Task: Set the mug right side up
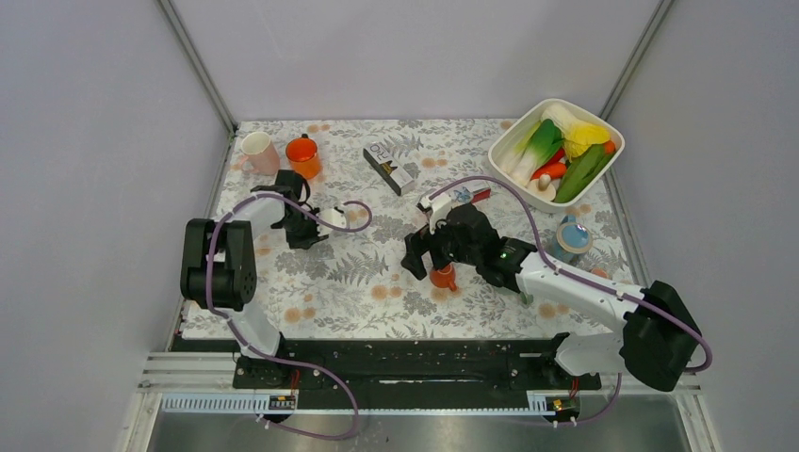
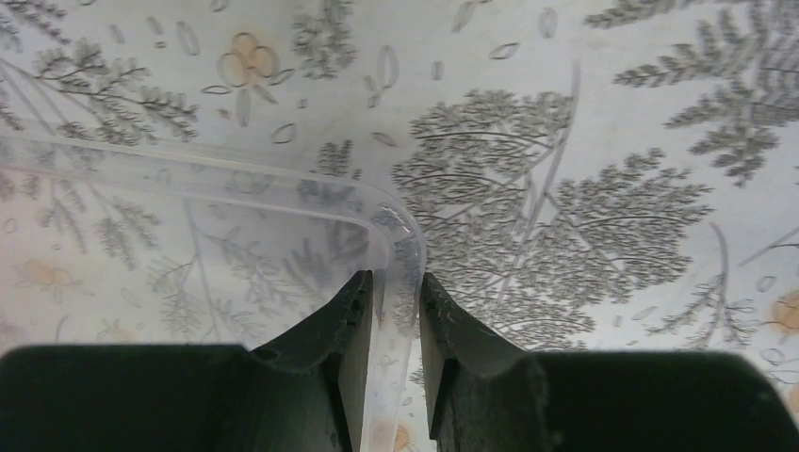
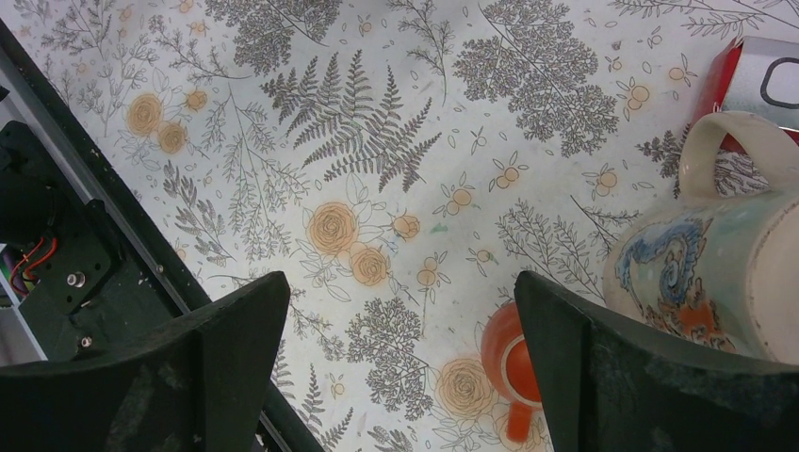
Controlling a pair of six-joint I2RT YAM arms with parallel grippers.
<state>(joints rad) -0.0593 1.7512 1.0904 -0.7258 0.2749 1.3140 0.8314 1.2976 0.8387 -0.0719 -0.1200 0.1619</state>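
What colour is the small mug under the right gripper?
Orange; the mug shows best from the right wrist.

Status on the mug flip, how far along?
Nothing looks done. The right gripper is open, hovering over the small orange mug, which seems to sit base-up on the table. The left gripper pinches a clear plastic edge. Grasp, flip and set-down are all left.

The top external camera is looking steeply down from high on the near side of the small orange mug [image 1: 443,276], taking in the whole floral table [image 1: 367,282]. The right wrist camera is hanging close above that mug, facing down. These two views are sharing the mug and the patch of table around it. The left wrist camera is looking down from well left of the mug, very near the table.
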